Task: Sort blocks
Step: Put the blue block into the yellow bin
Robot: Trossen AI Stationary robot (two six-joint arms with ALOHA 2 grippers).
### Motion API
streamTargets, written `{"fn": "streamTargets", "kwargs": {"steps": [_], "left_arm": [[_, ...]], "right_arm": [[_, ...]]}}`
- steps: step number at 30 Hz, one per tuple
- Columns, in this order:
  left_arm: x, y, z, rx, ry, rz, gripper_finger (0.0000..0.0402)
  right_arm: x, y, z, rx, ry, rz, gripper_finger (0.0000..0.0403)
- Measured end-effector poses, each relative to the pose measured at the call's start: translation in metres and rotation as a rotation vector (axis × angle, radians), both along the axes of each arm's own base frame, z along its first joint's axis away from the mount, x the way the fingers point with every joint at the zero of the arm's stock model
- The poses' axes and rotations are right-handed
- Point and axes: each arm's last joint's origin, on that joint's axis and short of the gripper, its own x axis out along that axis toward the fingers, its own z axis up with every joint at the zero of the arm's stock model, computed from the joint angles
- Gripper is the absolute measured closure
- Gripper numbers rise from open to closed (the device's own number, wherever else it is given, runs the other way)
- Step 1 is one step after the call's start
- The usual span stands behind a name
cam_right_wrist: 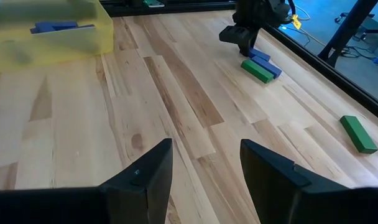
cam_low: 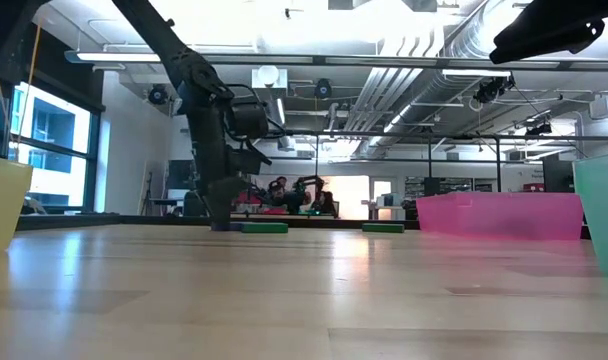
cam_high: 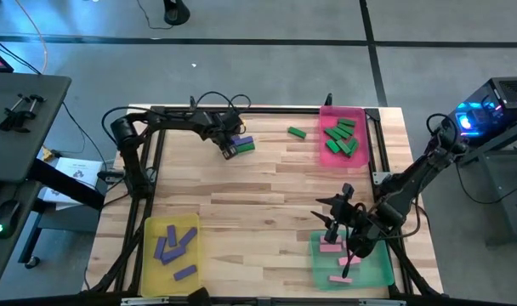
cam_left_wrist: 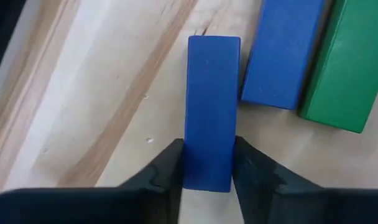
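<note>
Over the near green tray (cam_high: pixel 386 270), right gripper (cam_high: pixel 337 223) hanging with fingers spread, nothing between them. Farther back, near the far edge of the table (cam_high: pixel 258 204), left gripper (cam_left_wrist: pixel 206 163) clamped on one blue block (cam_left_wrist: pixel 209 106). Seen by the left wrist camera: long axis running straight out from the fingers, lying parallel beside another blue block (cam_left_wrist: pixel 282 50) and a green block (cam_left_wrist: pixel 343 62).
</note>
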Motion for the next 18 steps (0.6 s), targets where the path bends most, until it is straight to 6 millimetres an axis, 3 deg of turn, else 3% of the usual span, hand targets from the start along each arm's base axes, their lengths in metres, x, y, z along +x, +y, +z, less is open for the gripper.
{"fn": "streamTargets", "kwargs": {"steps": [3,7,10,13,18], "left_arm": [[0.002,-0.005,0.003,0.014,0.004,-0.01,0.0343],[0.003,-0.021,0.015,0.055,0.018,-0.026,0.0343],[0.008,-0.038,0.037,0.115,-0.032,-0.049,0.0343],[0.01,-0.065,0.058,0.164,-0.067,-0.079,0.0343],[0.012,-0.129,0.096,0.202,-0.214,-0.213,0.0343]], "right_arm": [[0.0,0.0,0.0,0.003,-0.002,0.0,0.0231],[0.0,0.0,0.0,0.007,-0.006,0.0,0.0231],[0.0,0.001,0.001,0.011,-0.009,0.0,0.0231],[0.001,0.001,0.001,0.014,-0.014,-0.003,0.0231],[0.0,-0.001,0.001,0.01,-0.045,-0.049,0.0231]]}}
